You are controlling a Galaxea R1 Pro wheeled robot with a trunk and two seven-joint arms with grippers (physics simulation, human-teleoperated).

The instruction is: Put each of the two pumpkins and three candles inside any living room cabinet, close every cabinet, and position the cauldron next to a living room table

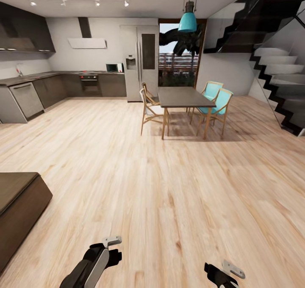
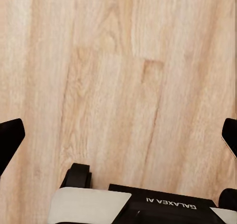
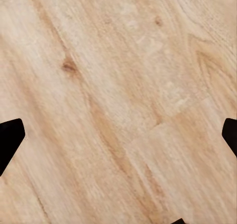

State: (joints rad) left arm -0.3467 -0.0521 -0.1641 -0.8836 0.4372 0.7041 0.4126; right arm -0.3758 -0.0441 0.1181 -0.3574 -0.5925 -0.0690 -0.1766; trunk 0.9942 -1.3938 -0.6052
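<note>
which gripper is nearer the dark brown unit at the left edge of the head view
Left. The left gripper hangs over the floor just beside the dark brown unit; the right gripper is farther across.

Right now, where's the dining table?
In the head view the dining table stands far ahead, slightly right of centre, before the fridge, with teal chairs on its right.

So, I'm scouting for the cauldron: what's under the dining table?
Under the dining table I see bare wood floor, table legs and chair legs. No cauldron there. The chairs cover part of the far side.
</note>
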